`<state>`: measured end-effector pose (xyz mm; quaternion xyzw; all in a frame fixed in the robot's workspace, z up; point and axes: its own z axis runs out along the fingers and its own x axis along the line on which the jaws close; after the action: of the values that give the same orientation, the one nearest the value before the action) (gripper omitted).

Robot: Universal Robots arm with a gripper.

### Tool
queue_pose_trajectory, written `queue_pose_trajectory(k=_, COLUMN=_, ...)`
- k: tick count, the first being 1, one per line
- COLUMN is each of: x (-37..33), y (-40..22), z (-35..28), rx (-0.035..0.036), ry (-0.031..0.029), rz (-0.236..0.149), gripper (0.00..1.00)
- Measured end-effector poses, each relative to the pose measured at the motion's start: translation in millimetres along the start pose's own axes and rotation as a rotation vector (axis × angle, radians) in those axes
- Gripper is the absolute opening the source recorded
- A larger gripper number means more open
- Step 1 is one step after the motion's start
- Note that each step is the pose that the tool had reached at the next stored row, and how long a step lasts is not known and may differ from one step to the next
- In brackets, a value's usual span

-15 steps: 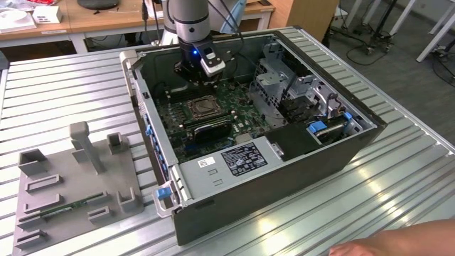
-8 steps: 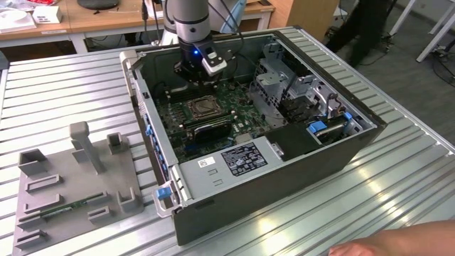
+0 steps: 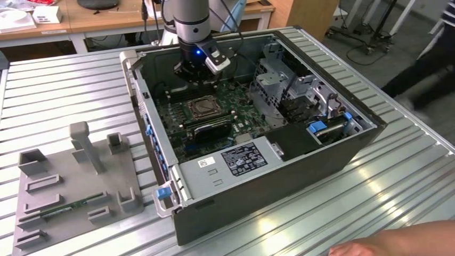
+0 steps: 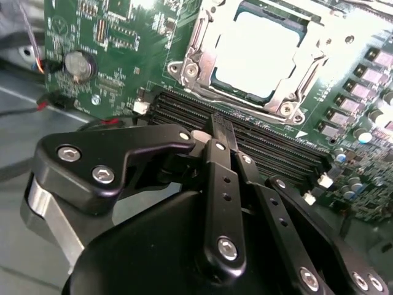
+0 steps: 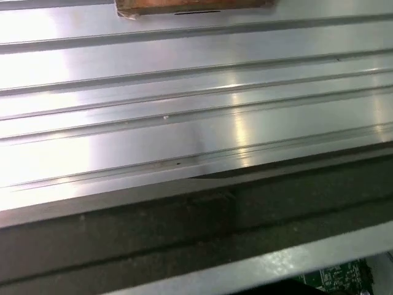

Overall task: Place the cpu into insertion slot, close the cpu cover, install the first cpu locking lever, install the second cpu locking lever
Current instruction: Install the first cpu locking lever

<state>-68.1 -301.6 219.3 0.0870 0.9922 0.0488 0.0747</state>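
Your tool (image 3: 200, 74) hangs inside the open computer case (image 3: 299, 154), low over the green board (image 4: 110, 55), just beside the insertion slot (image 3: 202, 108) and not touching it. In the second wrist view the fingers (image 4: 222, 132) are pressed together with nothing between them, so it's clenched and empty. The cpu (image 4: 256, 54) is already down in the slot: a pale, bright square sits flat in the middle. The cpu cover (image 4: 199, 46) looks laid over it, its frame ringing that square, with the black memory slots (image 4: 245, 132) running between the socket and your fingertips. Whether either locking lever is latched, I can't tell from here.

So the work reads as being at the lever stage. Do it well by keeping the closed tip narrow and upright, clear of the memory slots, and meeting the lever squarely from the side. Push slow; a slip could land on the board's small parts. Mind the person's hand (image 3: 398, 242) at the surface (image 3: 64, 96) edge.
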Motion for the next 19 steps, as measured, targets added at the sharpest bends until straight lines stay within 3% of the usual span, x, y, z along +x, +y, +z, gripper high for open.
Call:
queue_pose_trajectory(k=9, x=0.0, y=-0.1, z=0.0, rx=0.0068, ry=-0.0008, rz=-0.006, gripper=0.10)
queue_pose_trajectory(k=10, x=0.0, y=0.0, z=0.0, rx=0.0104, ry=-0.0010, rz=-0.007, gripper=0.10)
queue_pose_trajectory(k=13, x=0.0, y=0.0, z=0.0, rx=0.0359, ry=-0.0010, rz=-0.010, gripper=0.10)
queue_pose_trajectory(k=19, x=-0.1, y=0.0, z=-0.1, rx=0.1110, ry=0.0026, rz=-0.021, gripper=0.10)
